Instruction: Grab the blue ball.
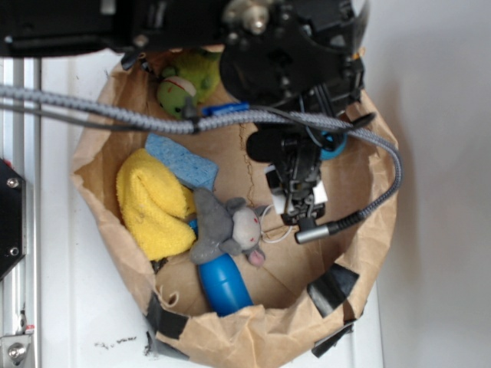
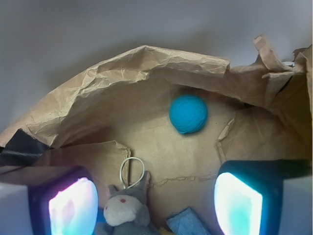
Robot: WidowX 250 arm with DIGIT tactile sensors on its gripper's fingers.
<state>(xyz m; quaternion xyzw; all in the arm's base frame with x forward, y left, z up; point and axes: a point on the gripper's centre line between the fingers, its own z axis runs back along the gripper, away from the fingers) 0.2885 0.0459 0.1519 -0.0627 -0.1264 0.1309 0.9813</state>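
Note:
The blue ball (image 2: 188, 113), small, round and teal with a matte surface, lies on the floor of a brown paper bag (image 2: 146, 63) close to its crumpled far wall. In the exterior view the blue ball (image 1: 335, 143) shows only as a sliver behind the arm. My gripper (image 2: 155, 200) is open, its two glowing pads (image 2: 73, 208) spread wide, and nothing sits between them. It hangs short of the ball, apart from it. In the exterior view the gripper (image 1: 301, 149) hovers over the bag's right half.
A grey plush mouse (image 1: 230, 226) lies mid-bag, right below my fingers in the wrist view (image 2: 124, 210). A light-blue sponge (image 1: 182, 161), yellow cloth (image 1: 153, 203), green plush (image 1: 184, 83) and glossy blue capsule (image 1: 224, 282) fill the left and front. The bag's walls (image 1: 253, 337) ring everything.

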